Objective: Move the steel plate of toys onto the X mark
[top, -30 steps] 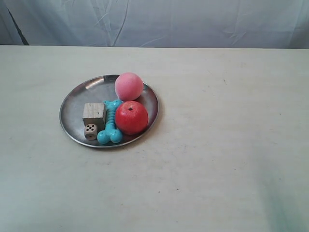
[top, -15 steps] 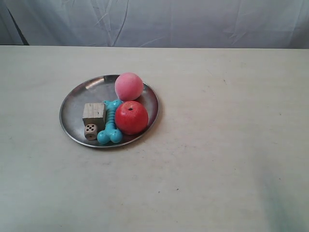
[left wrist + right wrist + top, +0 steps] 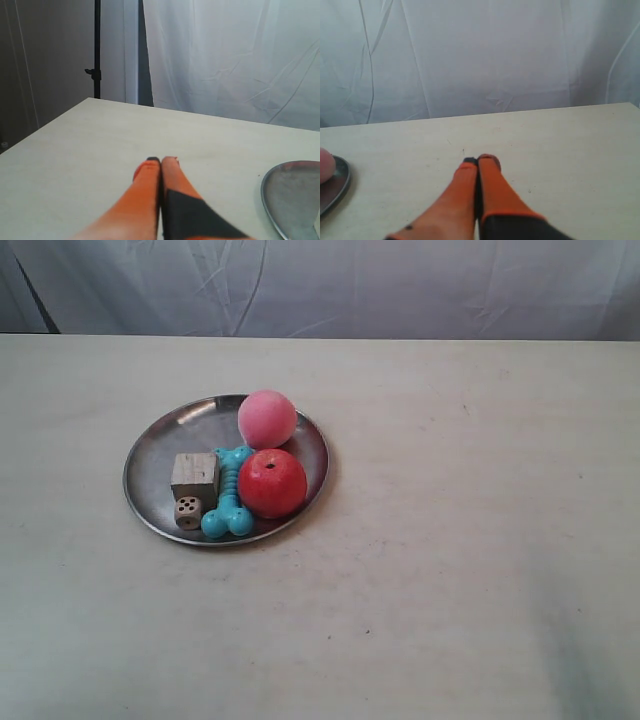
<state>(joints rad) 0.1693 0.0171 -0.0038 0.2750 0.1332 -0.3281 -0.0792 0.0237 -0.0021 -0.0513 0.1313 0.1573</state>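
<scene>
The steel plate rests on the table, left of centre in the exterior view. It holds the pink ball, the red apple-like ball, the turquoise bone, the pale wooden cube and the small die. My left gripper is shut and empty above bare table, with the plate's rim off to one side. My right gripper is also shut and empty, apart from the plate's edge and the pink ball. I cannot make out the X mark for certain. Neither arm shows in the exterior view.
The pale table stretches wide to the right of the plate and in front of it. A white cloth backdrop hangs behind the far edge. A black stand pole rises beyond one table corner.
A faint shadow at the exterior view's lower right is still there. The plate and toys have not moved.
</scene>
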